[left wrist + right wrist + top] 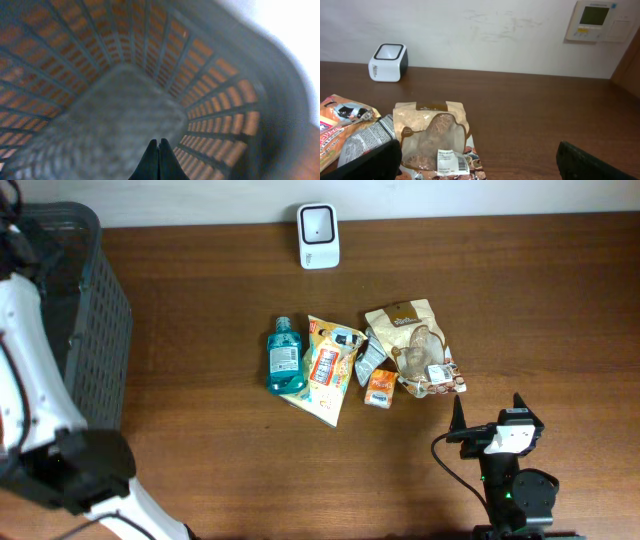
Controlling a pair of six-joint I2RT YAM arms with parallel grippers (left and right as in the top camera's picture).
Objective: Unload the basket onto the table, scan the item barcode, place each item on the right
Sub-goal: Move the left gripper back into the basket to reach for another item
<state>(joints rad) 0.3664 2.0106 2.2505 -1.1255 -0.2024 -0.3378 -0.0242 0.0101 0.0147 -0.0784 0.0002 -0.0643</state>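
Note:
Several items lie in a heap mid-table: a teal bottle (283, 355), a yellow-orange snack bag (328, 368), a dark sachet (370, 360), a small orange packet (380, 387) and a tan clear-window bag (415, 345). The tan bag (432, 137) shows a white barcode label (451, 159) facing up. The white scanner (318, 235) stands at the back edge, also in the right wrist view (387, 62). My right gripper (490, 412) is open just in front of the tan bag, its fingers wide apart (480, 165). My left gripper (158, 145) is shut on nothing, pointing down into the basket.
A dark grey mesh basket (80, 310) stands at the table's left end, its slatted walls (215, 100) filling the left wrist view. My white left arm (30, 370) reaches over it. A wall panel (597, 20) hangs behind the table.

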